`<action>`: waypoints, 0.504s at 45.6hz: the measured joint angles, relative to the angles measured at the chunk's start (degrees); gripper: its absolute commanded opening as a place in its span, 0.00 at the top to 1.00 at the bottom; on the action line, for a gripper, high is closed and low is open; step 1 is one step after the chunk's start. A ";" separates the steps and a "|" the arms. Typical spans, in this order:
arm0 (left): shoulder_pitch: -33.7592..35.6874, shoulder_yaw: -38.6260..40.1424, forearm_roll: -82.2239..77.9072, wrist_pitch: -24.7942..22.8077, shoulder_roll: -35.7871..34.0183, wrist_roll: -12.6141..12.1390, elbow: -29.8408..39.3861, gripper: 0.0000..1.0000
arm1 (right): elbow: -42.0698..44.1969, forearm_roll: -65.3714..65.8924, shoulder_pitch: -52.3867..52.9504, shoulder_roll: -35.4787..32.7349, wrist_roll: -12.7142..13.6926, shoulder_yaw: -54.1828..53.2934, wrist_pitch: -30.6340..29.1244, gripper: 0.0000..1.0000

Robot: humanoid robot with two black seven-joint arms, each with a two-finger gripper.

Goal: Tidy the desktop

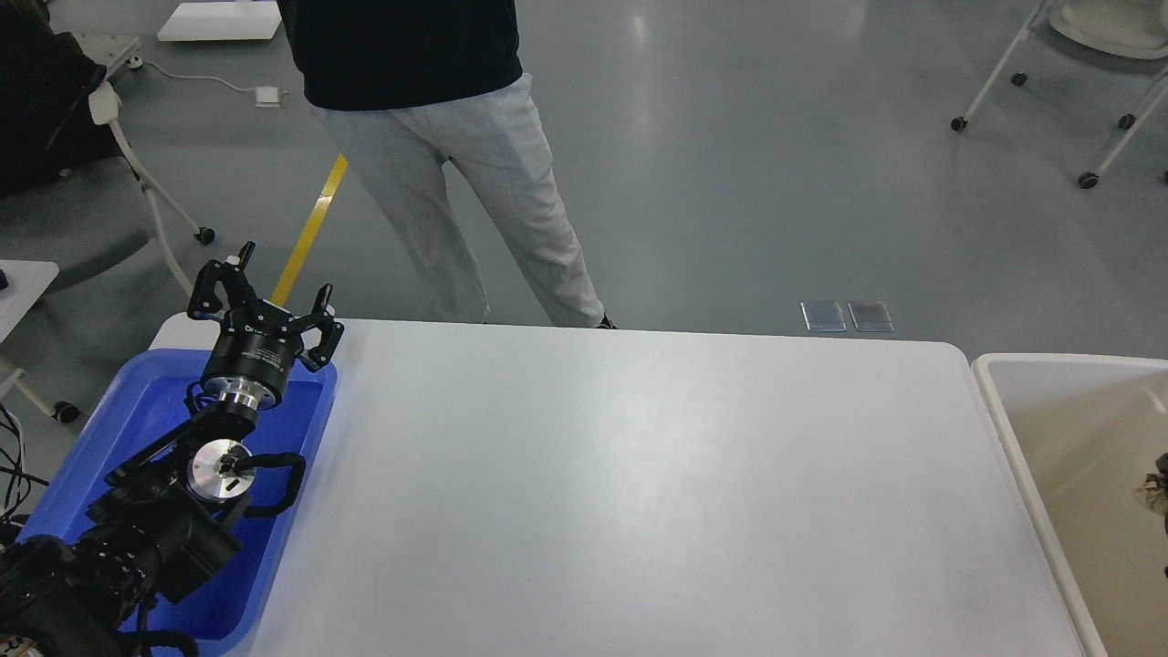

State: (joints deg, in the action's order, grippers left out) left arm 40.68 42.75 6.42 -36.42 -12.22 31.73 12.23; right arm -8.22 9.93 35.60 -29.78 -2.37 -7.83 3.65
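Observation:
The desktop [639, 493] is a wide white tabletop with rounded corners, and its surface is bare. My left gripper [266, 290] is open and empty, held above the far end of the blue tray [137, 411] at the desktop's left edge. At the far right edge, only a small dark part of my right gripper [1162, 476] shows over the cream-white bin [1013, 429]. A small crumpled tan thing [1150, 494] sits right beside it. I cannot tell whether the gripper is holding that thing.
A person in grey trousers [474, 182] stands just beyond the desktop's far edge. Office chairs [82, 201] stand at the far left, and wheeled frames [1095, 100] stand at the far right. A yellow floor stripe [310, 228] runs behind the tray.

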 measured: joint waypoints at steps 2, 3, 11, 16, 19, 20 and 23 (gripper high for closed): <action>-0.02 0.00 0.00 0.02 0.00 0.00 0.00 0.00 | 0.78 -0.07 -0.13 0.53 0.00 -1.16 0.04 1.00; -0.02 0.01 0.00 0.02 0.00 0.00 0.00 0.00 | 1.06 -0.09 -0.17 0.70 0.00 -1.56 0.06 1.00; -0.03 0.03 0.00 0.02 0.00 0.00 0.00 0.00 | 2.72 -0.23 -0.41 1.73 -0.04 -4.08 0.21 0.80; -0.03 0.03 0.00 0.02 0.00 0.00 -0.01 0.00 | 3.41 -0.29 -0.40 2.03 -0.04 -5.00 0.42 0.22; -0.03 0.04 0.00 0.02 0.00 0.00 -0.01 0.00 | 3.96 -0.30 -0.17 2.11 -0.04 -5.37 0.51 0.13; -0.03 0.04 0.00 0.03 0.00 0.00 -0.01 0.00 | 4.14 -0.30 -0.08 2.14 -0.04 -5.45 0.52 0.12; -0.02 0.04 0.00 0.03 0.00 0.00 -0.01 0.00 | 4.70 -0.32 0.07 2.23 -0.05 -5.70 0.58 0.05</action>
State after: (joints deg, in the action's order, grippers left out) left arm 40.66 42.79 6.42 -36.39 -12.22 31.73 12.23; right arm -3.52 9.61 35.68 -27.54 -2.42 -13.53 4.23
